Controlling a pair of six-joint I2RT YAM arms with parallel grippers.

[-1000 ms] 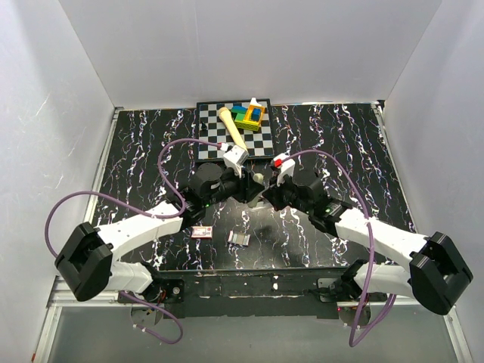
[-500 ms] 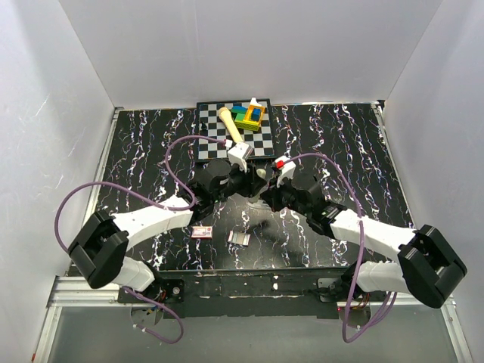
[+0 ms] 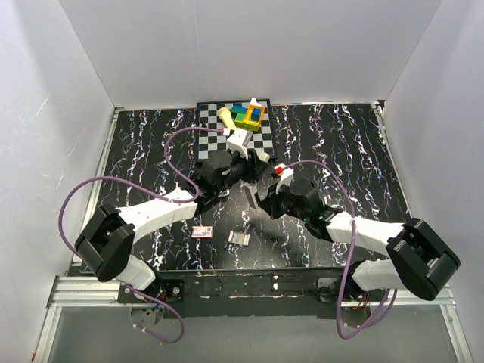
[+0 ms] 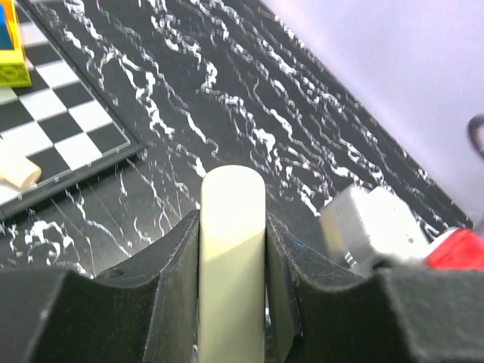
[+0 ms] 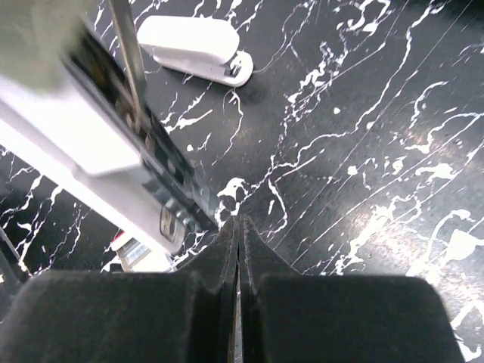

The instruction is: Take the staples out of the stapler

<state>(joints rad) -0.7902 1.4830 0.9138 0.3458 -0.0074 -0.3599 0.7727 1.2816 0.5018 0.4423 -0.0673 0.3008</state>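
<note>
The left end effector (image 4: 232, 221) clamps the cream stapler (image 4: 231, 280), held above the bench (image 3: 340, 144). A small box (image 3: 201, 231) and, just right of it, the staples (image 3: 239, 237) lie near the front edge. The right end effector (image 5: 239, 227) is clenched and empty beside the stapler's open magazine.

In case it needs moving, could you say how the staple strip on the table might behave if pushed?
The staple strip lies flat, so it probably slides, not rolls. Small and thin, it seems light and may snap.

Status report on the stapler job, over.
Left end effector clamped on stapler. Right end effector shut, at its open magazine. Staple strip on table. No obstruction seen.
</note>
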